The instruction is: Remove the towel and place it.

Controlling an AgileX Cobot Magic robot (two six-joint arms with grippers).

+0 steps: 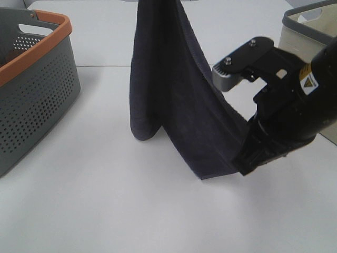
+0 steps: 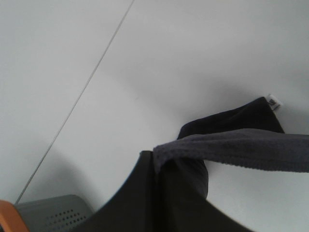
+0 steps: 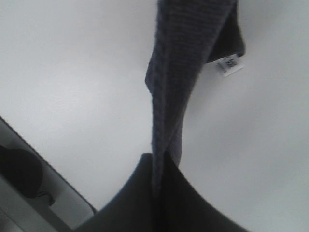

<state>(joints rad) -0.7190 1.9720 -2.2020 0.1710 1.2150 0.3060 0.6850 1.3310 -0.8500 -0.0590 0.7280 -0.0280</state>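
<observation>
Exterior high view: dark navy terry-cloth towel (image 1: 168, 95) hung over a smooth white table (image 1: 131, 216).
The left gripper (image 2: 155, 159), beyond this view's top edge, is clamped on one looped-pile edge. The black right gripper (image 1: 246, 158) pinches a hemmed lower corner. The towel sags in a rounded fold near the tabletop. A grey perforated plastic basket with an orange rim (image 1: 37, 100) stands left, and a grey-rimmed bin (image 1: 310, 23) stands right. Print on the small white tag (image 3: 231, 65) and the arm's yellow label (image 1: 308, 80) is illegible.

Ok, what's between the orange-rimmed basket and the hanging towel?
Nothing. Between the basket and the towel there is only bare white table. The exterior high view shows this, with the two clearly apart.
</observation>
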